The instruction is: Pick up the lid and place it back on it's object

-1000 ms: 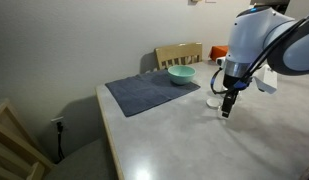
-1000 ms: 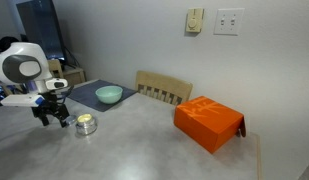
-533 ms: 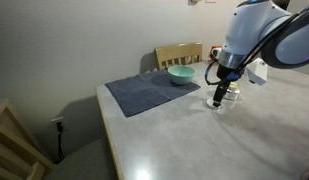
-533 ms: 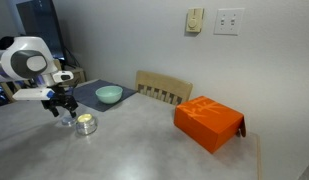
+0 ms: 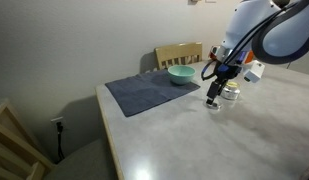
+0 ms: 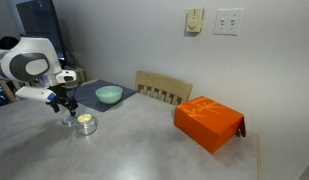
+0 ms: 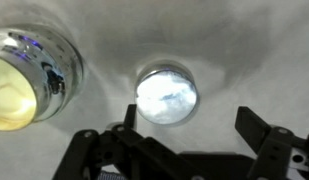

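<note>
Pincer (image 7: 192, 128) spread wide, hanging right over the lid (image 7: 166, 95) — the disc lies flat on the worktop (image 7: 256, 48), nothing gripped. The open jar (image 7: 24, 80) stands just beside it, so a short carry. The lid sits nearer one finger — probably wants centring first.

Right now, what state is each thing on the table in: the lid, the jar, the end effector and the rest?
lid: off the jar, flat on the table, not gripped.
jar: upright, uncovered, pale contents inside.
end effector: open, over the lid, holding nothing.
bowl: upright on the grey mat.
orange box: resting on the table.
</note>
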Motion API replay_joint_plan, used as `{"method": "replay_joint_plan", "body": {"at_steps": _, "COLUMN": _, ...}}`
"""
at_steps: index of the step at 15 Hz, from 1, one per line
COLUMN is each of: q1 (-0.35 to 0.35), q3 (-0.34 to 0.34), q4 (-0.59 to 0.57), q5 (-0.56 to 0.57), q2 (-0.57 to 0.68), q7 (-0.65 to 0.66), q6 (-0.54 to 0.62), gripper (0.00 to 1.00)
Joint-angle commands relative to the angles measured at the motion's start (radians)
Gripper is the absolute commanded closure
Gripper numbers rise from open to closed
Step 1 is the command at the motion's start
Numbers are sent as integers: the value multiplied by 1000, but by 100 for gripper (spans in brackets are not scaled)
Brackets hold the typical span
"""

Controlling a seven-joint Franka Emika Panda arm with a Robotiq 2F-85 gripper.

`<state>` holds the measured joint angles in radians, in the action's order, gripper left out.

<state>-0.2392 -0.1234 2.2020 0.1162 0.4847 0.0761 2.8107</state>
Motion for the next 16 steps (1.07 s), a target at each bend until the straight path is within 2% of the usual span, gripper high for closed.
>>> {"method": "replay_joint_plan", "body": {"at_steps": 1, "q1": -133, "q3": 127, "q4": 26, "q5": 89, "q2": -10, "q7": 154, "q6": 32, "gripper": 0}}
{"method": "replay_joint_plan", "body": {"at_steps": 3, "q1": -192, "q3": 184, "q4": 17, "q5": 151, "q2": -1, "q7": 228, "q6": 15, "gripper": 0}}
{"method": "replay_joint_plan", "body": {"at_steps": 5, "q1": -190, "q3": 179, "q4": 8, "q5": 152, "q2": 11, "q7": 239, "q6": 11, "gripper": 0}}
{"method": "replay_joint_plan", "body": {"at_steps": 8, "q1": -94, "q3": 84, "q4": 15, "q5": 53, "q2": 10, "q7": 149, "q6": 30, "gripper": 0}}
{"method": "replay_joint_plan", "body": {"at_steps": 11, "q1": -35, "q3": 31, "q4": 21, "q5": -35, "q2": 2, "q7": 101, "q6": 39, "gripper": 0}}
{"method": "replay_joint_plan", "body": {"at_steps": 13, "q1": -30, "q3": 35, "q4": 19, "q5": -52, "q2": 4, "q7": 105, "q6": 36, "gripper": 0}}
{"method": "replay_joint_plan", "body": {"at_steps": 16, "q1": -56, "q3": 79, "q4": 11, "q5": -33, "q2": 12, "q7": 153, "q6": 29, "gripper": 0}}
